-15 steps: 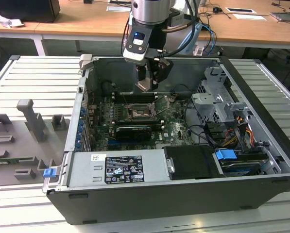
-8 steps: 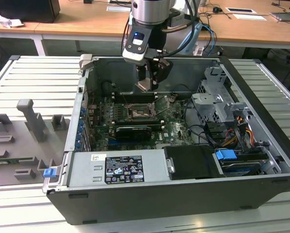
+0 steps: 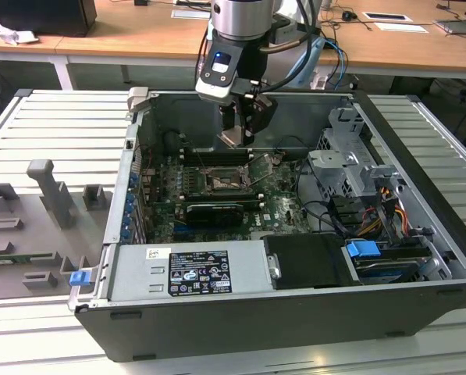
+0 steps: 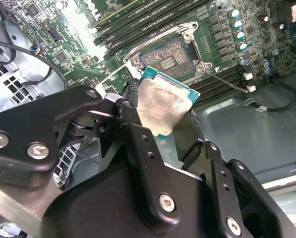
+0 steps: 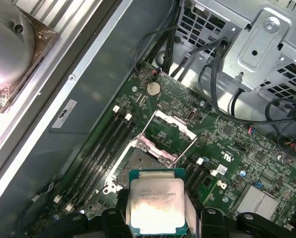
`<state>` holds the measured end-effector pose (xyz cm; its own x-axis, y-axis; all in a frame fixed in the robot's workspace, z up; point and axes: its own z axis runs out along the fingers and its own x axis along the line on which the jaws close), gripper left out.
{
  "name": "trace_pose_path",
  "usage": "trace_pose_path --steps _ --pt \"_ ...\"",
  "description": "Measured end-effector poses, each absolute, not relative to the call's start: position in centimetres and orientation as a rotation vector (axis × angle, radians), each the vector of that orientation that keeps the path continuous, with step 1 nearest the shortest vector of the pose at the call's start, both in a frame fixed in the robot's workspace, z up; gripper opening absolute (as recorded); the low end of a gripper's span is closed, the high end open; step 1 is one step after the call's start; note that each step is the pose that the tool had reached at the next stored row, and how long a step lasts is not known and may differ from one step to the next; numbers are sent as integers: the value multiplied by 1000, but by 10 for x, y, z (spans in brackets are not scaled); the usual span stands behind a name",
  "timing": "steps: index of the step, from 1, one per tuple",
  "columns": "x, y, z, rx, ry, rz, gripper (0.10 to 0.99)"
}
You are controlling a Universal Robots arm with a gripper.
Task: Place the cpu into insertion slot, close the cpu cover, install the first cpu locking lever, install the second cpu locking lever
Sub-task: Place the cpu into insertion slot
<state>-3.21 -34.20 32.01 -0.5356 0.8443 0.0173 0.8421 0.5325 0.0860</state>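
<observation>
CPU (image 5: 156,203) is clamped by its edges between the gripper's (image 4: 162,113) fingers (image 4: 138,131), tilted and held in the air above the slot (image 5: 138,163), clear of it. Beneath, the slot's contact field lies bare and the cover (image 5: 170,130) stands swung open beside it on the green board (image 5: 237,148). Around them is the open case (image 3: 295,336), with the arm (image 3: 240,23) reaching down into it in the exterior view.

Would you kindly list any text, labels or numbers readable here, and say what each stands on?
Nothing reads clearly.
power supply label: print too small to read.
cpu, held in the gripper: faint marking, unreadable.
case wall sticker: blurred mark, unreadable.
circuit board: white lettering too small to read.
</observation>
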Motion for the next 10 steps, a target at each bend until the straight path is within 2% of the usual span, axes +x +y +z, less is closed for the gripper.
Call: trace_pose_path --steps 10 --pt "-32 -342 319 1532 2708 130 525"
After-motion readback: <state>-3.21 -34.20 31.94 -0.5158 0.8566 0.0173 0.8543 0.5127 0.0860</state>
